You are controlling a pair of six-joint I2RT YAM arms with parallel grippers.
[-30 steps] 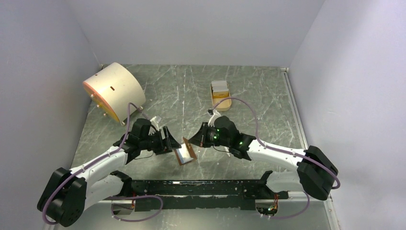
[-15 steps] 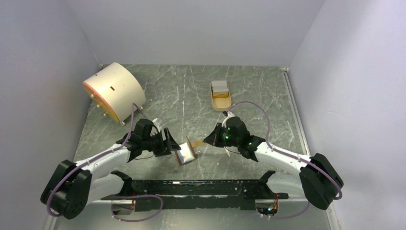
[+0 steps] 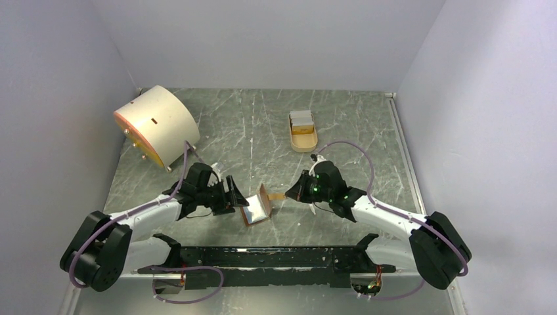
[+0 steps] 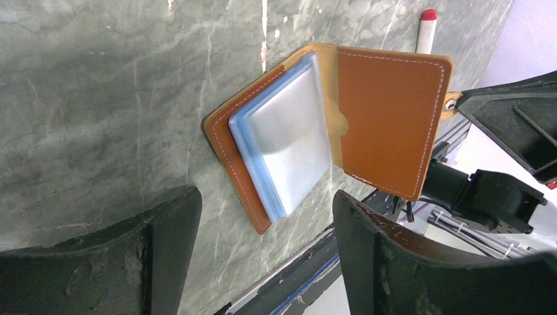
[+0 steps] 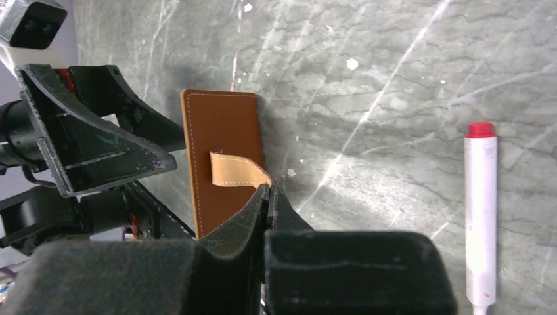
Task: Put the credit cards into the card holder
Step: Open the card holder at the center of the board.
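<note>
Two stitched leather flaps of the card holder point(image 4: 387, 125) are spread open. Its tan tab point(image 5: 238, 172) is pinched by the right fingers point(image 5: 240, 220); left fingers point(image 4: 164, 230) are spread wide, empty.

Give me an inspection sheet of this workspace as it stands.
surface: grey marbled table, white scuffs.
job's things: wallet open, blue sleeves showing, one cover raised; cards stacked in the tray.
clutter: cream drum far left; red-capped pen lying flat on the table.
grippers: left gripper open, holding nothing, beside the wallet; right gripper shut on the wallet's tab.
cables: purple cables looped over both arms, none on the wallet.
surroundings: plain pale walls on three sides.
</note>
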